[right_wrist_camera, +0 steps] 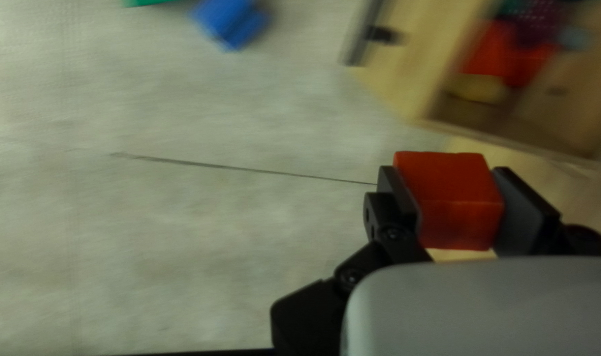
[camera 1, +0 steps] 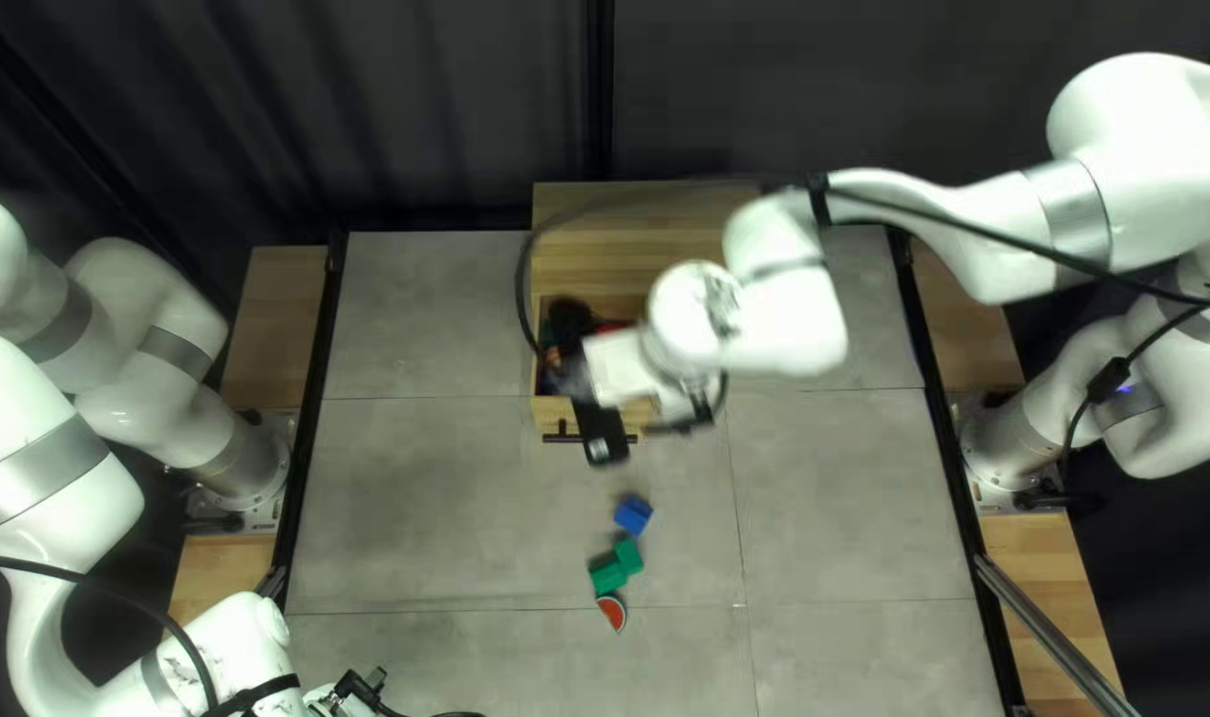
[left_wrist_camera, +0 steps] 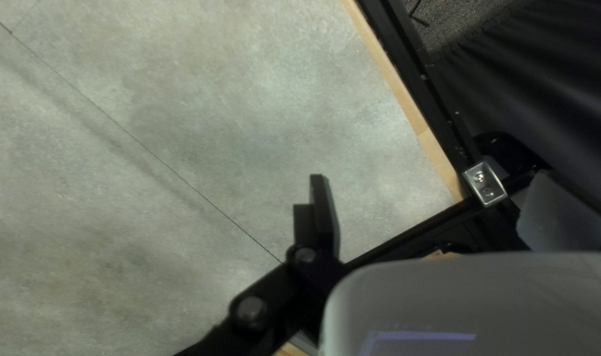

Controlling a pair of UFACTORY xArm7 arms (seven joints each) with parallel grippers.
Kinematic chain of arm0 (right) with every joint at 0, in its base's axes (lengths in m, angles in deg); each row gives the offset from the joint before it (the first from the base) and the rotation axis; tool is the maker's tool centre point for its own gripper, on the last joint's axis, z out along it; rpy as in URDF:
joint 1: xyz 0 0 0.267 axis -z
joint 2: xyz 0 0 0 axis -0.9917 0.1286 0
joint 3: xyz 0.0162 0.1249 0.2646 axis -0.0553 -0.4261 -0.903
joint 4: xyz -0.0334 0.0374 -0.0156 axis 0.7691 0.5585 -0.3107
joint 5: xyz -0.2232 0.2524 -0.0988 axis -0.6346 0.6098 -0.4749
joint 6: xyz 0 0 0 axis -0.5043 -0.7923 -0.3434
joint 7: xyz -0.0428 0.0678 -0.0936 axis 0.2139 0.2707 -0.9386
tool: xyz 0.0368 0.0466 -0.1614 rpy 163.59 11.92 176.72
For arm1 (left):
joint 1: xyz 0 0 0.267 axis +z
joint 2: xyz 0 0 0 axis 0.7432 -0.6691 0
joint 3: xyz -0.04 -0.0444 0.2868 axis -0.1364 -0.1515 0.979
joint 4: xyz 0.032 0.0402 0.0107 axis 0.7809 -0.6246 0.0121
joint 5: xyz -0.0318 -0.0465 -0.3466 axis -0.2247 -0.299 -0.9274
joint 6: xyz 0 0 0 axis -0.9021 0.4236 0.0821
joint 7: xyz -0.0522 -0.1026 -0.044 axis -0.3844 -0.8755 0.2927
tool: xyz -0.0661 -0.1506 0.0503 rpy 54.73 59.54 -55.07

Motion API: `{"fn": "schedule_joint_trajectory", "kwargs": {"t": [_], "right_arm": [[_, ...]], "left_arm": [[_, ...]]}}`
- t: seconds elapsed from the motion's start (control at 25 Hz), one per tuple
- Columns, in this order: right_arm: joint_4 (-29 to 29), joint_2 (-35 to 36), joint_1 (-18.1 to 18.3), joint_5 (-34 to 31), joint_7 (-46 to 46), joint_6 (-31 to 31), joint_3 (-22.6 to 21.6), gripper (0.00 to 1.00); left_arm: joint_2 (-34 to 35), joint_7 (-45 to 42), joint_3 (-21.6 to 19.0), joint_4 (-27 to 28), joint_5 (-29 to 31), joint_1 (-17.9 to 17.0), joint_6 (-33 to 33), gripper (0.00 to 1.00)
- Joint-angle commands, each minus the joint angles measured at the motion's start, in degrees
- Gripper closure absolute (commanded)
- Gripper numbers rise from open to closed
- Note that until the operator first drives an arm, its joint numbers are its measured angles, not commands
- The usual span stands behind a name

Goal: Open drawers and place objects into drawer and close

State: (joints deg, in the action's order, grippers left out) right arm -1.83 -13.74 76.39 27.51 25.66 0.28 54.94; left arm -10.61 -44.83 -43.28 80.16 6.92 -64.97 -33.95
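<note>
At the top left view's centre my right gripper (camera 1: pixel 576 379) is over the open drawer (camera 1: pixel 555 416) of the wooden cabinet (camera 1: pixel 632 219). In the right wrist view my right gripper (right_wrist_camera: pixel 453 201) is shut on a red block (right_wrist_camera: pixel 449 198), beside the drawer (right_wrist_camera: pixel 406 72), which holds red, yellow and purple things. A blue block (camera 1: pixel 633 514), green blocks (camera 1: pixel 608 574) and a red watermelon-slice piece (camera 1: pixel 612 611) lie in front of the cabinet. My left gripper (camera 1: pixel 353 693) is partly cut off at the bottom edge; in its wrist view the left gripper (left_wrist_camera: pixel 445 204) stands open and holds nothing.
The drawer's dark handle (camera 1: pixel 565 440) faces the table's near side. A black rail (left_wrist_camera: pixel 419 79) and a metal bracket (left_wrist_camera: pixel 485 184) border the table beyond my left gripper. My right forearm crosses above the table's far right part.
</note>
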Motion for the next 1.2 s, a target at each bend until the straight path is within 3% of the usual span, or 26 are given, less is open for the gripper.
{"fn": "schedule_joint_trajectory", "kwargs": {"t": [0.04, 0.2, 0.28, 0.32, 0.36, 0.4, 0.64, 0.84, 1.2], "right_arm": [[0.34, 4.08, 1.48, -0.29, 1.56, -6.65, 1.21, 0.98], [1.35, 6.92, 2.18, -0.07, 3.11, -10.29, 1.76, 0.96], [1.68, 7.66, 2.41, -0.16, 3.54, -11.34, 2.00, 0.85], [2.00, 8.05, 2.50, -0.15, 3.62, -11.65, 2.05, 0.68], [2.31, 8.39, 2.56, -0.11, 3.64, -11.85, 2.07, 0.14], [2.42, 8.54, 2.56, -0.13, 3.71, -12.00, 2.08, 0.00], [1.76, 7.66, 1.96, -0.58, 4.62, -11.92, 2.02, 0.00], [0.79, 4.27, 0.37, -0.86, 4.24, -8.40, 1.02, 0.00], [-11.90, -9.84, -6.03, -0.80, 5.32, -2.82, -4.95, 0.00]], "left_arm": [[0.00, 0.00, 0.00, 0.00, 0.00, 0.00, 0.00, 0.00], [0.00, 0.00, 0.00, 0.00, 0.00, 0.00, 0.00, 0.00], [0.00, 0.00, 0.00, 0.00, 0.00, 0.00, 0.00, 0.00], [0.00, 0.00, 0.00, 0.00, 0.00, 0.00, 0.00, 0.00], [0.00, 0.00, 0.00, 0.00, 0.00, 0.00, 0.00, 0.00], [0.00, 0.00, 0.00, 0.00, 0.00, 0.00, 0.00, 0.00], [0.00, 0.00, 0.00, 0.00, 0.00, 0.00, 0.00, 0.00], [0.00, 0.00, 0.00, 0.00, 0.00, 0.00, 0.00, 0.00], [0.00, 0.00, 0.00, 0.00, 0.00, 0.00, 0.00, 0.00]]}}
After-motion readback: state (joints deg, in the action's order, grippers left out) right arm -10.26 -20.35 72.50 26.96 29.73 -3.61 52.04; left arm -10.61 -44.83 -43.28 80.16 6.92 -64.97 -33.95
